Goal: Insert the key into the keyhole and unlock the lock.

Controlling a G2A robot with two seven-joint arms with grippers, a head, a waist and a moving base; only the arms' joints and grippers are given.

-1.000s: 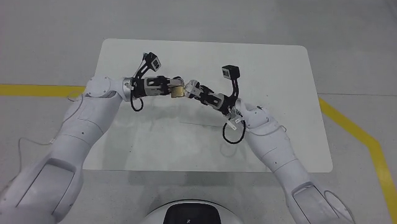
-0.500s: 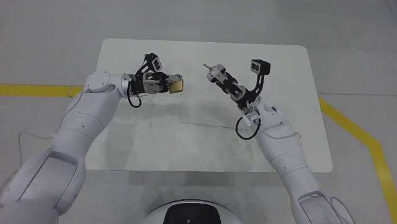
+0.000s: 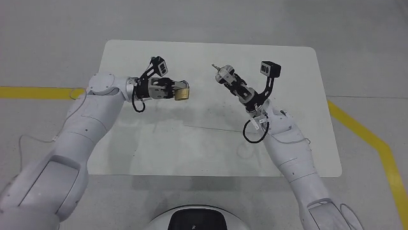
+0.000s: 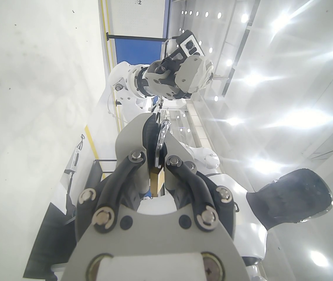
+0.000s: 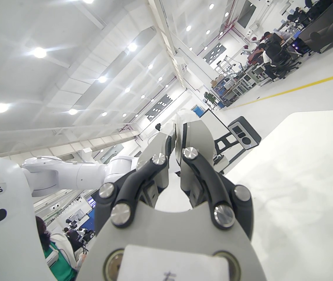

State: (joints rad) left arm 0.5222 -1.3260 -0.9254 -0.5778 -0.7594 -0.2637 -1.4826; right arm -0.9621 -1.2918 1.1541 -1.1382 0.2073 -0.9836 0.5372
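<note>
Over the white table point(image 3: 191, 153), my two arms hang apart. My left gripper point(image 3: 176, 91) is clamped on the brass lock point(image 3: 183, 92), whose shackle sits between the fingers point(image 4: 131, 135), above the table's left half. My right gripper point(image 3: 223, 74) is pinched narrow on the small key point(image 3: 216, 67), with bare table showing between key and lock
</note>
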